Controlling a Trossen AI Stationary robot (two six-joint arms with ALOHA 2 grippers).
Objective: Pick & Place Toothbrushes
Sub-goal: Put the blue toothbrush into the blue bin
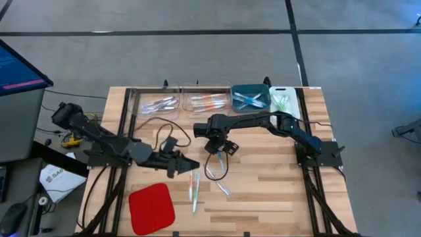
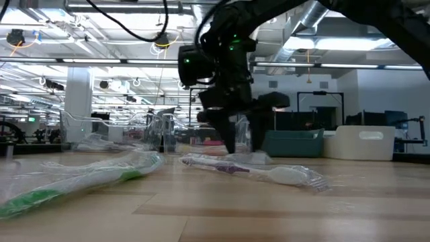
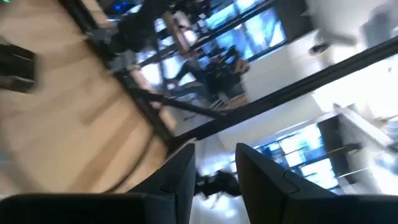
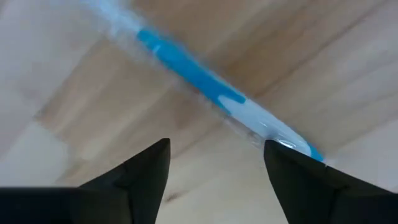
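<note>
Toothbrushes: we see few loose on desk (image 1: 263, 197) front-centre, green one (image 1: 195, 192) lying lengthwise, one more (image 1: 223, 189) just right of it; others sorted in bins along far edge.

Desk: bare wood right of centre gives open room; red pad (image 1: 151, 207) near front-left edge.

No readable writing.

Right tool (image 1: 227, 149) at mid-desk, pointing down, fingers spread, released, over blue toothbrush (image 4: 217, 93).

Left tool (image 1: 193, 164) high above desk, half-parted; we cannot tell whether it grips anything.
</note>
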